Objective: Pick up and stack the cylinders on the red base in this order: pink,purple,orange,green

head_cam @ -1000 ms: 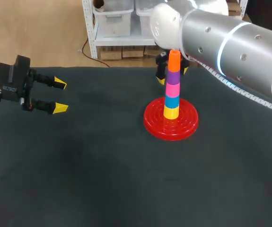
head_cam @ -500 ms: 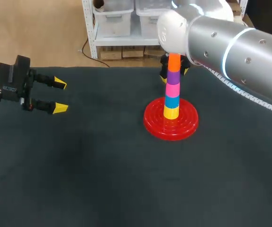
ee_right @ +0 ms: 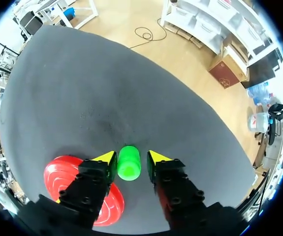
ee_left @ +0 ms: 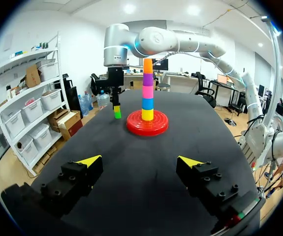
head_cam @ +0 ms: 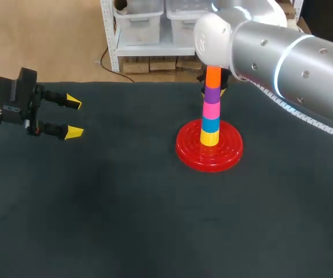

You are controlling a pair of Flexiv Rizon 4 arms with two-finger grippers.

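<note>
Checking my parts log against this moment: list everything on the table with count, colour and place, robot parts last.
table: 1, dark grey, under everything
base: 1, red, right of the table's middle
yellow cylinder: 1, yellow, lowest on the base
blue cylinder: 1, blue, on the yellow one
pink cylinder: 1, pink, on the blue one
purple cylinder: 1, purple, on the pink one
orange cylinder: 1, orange, top of the stack
green cylinder: 1, green, at the right gripper, beside the base
left gripper: 1, black with yellow tips, open, far left
right gripper: 1, black with yellow tips, behind the stack
</note>
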